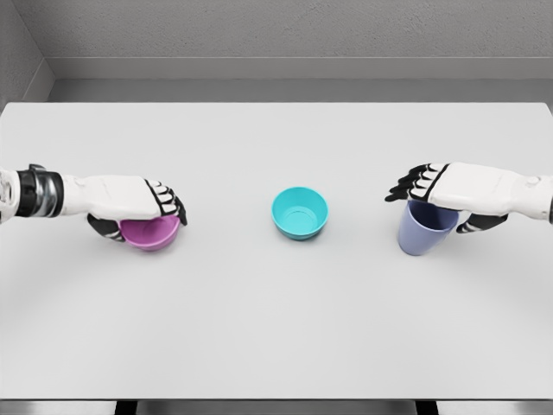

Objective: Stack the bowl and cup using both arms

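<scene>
Grasping stage, both arms engaged, nothing yet stacked

Left hand (pixel 143 207): left of frame, laid over the pink bowl (pixel 150 232), fingers curled across its rim, thumb below; reads as holding it. Bowl looks to sit on the bench (pixel 276 328).

Right hand (pixel 436 194): right of frame, palm over the blue cup (pixel 425 228), fingers stretched past the rim, thumb behind the cup; grip appears not yet closed on it, cup slightly tilted.

Teal bowl (pixel 300 213): centre of frame, upright, empty, well apart from both hands; judged the stack's base.

Next move, as judged: lift pink bowl clear, carry toward centre, lower it into the teal bowl level; cup after, one arm at a time to avoid a clash.

Surface: pale grey bench, plain, dark edge at bottom of frame.

Room: grey walls (pixel 276 39) across top of frame
</scene>
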`<act>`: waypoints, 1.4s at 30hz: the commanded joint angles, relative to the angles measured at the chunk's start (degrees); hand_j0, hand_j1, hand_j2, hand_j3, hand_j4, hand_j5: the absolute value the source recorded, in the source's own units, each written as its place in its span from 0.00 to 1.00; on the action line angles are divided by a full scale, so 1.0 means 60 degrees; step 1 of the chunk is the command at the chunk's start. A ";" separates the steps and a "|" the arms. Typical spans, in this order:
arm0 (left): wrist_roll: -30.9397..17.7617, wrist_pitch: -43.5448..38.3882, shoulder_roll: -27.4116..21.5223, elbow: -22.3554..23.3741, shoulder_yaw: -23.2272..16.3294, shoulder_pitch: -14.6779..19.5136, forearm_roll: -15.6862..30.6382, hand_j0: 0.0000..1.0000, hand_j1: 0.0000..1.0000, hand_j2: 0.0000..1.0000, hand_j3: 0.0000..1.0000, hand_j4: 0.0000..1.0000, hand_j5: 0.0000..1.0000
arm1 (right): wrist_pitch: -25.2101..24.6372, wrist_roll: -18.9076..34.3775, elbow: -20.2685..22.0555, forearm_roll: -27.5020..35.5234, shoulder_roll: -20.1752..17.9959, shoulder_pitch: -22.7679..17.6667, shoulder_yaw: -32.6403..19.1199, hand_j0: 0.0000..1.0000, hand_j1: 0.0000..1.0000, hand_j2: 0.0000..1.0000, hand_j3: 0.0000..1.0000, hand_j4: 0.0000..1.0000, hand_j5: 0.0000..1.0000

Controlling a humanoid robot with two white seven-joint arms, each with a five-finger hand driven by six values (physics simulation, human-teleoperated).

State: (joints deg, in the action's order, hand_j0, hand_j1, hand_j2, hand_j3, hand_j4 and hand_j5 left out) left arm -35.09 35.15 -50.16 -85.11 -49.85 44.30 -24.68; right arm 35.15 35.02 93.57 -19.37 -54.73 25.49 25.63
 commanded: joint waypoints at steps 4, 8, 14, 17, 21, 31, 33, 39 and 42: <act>0.0015 -0.0025 0.0640 -0.0024 0.0018 0.0454 0.0070 0.49 0.49 0.49 0.49 0.49 0.49 | -0.0025 -0.0004 -0.0009 0.0050 -0.0019 0.0015 0.0021 1.00 1.00 1.00 1.00 1.00 1.00; 0.0015 -0.0025 0.1006 -0.0010 0.0033 0.0776 0.0070 0.49 0.49 0.49 0.49 0.49 0.49 | -0.0025 -0.0004 -0.0024 0.0050 -0.0019 0.0029 0.0036 1.00 1.00 1.00 1.00 1.00 1.00; 0.0015 -0.0025 0.2119 -0.0039 0.0018 0.1025 0.0070 0.49 0.49 0.49 0.49 0.49 0.49 | -0.0025 -0.0004 -0.0068 0.0021 -0.0004 0.0030 0.0036 1.00 1.00 1.00 1.00 1.00 1.00; 0.0015 -0.0025 0.2734 -0.0068 0.0018 0.1376 0.0070 0.49 0.49 0.49 0.49 0.49 0.49 | -0.0025 -0.0004 -0.0083 -0.0126 0.0054 0.0044 0.0050 1.00 1.00 1.00 1.00 1.00 1.00; 0.0015 -0.0025 0.3320 -0.0024 0.0003 0.1611 0.0026 0.49 0.49 0.49 0.49 0.49 0.49 | -0.0025 -0.0004 -0.0097 -0.0170 0.0157 0.0044 0.0153 1.00 1.00 1.00 1.00 1.00 1.00; 0.0015 -0.0025 0.4947 0.1587 -0.0201 0.1875 -0.1190 0.50 0.50 0.50 0.50 0.50 0.50 | -0.0025 -0.0004 -0.0185 -0.0302 0.0142 0.0044 0.0138 1.00 1.00 1.00 1.00 1.00 1.00; 0.0015 -0.0025 0.4976 0.1587 -0.0436 0.1890 -0.1190 0.50 0.50 0.50 0.50 0.50 0.50 | -0.0025 -0.0004 -0.0185 -0.0302 0.0142 0.0044 0.0138 1.00 1.00 1.00 1.00 1.00 1.00; 0.0015 -0.0025 0.5122 0.1616 -0.0700 0.1890 -0.1234 0.51 0.51 0.51 0.51 0.51 0.51 | -0.0025 -0.0004 -0.0185 -0.0302 0.0128 0.0044 0.0138 1.00 1.00 1.00 1.00 1.00 1.00; 0.0015 -0.0025 0.5108 0.1631 -0.0817 0.1904 -0.1234 0.52 0.52 0.52 0.52 0.52 0.52 | -0.0025 -0.0004 -0.0185 -0.0302 0.0113 0.0044 0.0138 1.00 1.00 1.00 1.00 1.00 1.00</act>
State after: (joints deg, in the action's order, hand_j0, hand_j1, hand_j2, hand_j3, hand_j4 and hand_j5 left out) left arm -35.07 35.17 -19.62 -75.44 -54.29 55.72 -32.35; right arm 35.15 35.02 92.45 -21.48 -53.91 25.75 26.47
